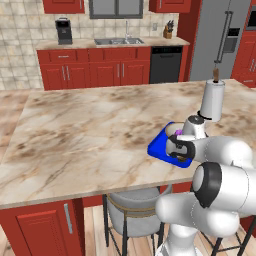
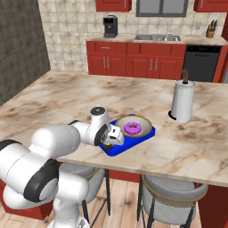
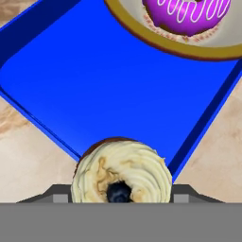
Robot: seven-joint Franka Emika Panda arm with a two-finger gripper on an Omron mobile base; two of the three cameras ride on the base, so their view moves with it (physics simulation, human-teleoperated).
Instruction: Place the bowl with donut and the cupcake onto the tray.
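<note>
The blue tray (image 2: 149,132) lies near the front edge of the marble island. On its far half sits the tan bowl (image 2: 141,121) holding the pink-purple donut (image 2: 132,128). My gripper (image 2: 109,142) hangs over the tray's near corner, shut on the cupcake (image 2: 108,146). From the hand, the cream-swirled cupcake (image 3: 121,172) sits between my fingertips just above the tray (image 3: 94,85) rim, with the bowl (image 3: 156,42) and donut (image 3: 189,14) beyond. From the left, my hand (image 1: 178,152) hides most of the tray (image 1: 159,147); a bit of donut (image 1: 178,132) peeks out.
A paper towel roll (image 2: 181,103) stands upright on the island behind and right of the tray. Grey stools (image 2: 173,189) sit under the counter's front edge. Bare marble (image 2: 67,98) stretches left of the tray.
</note>
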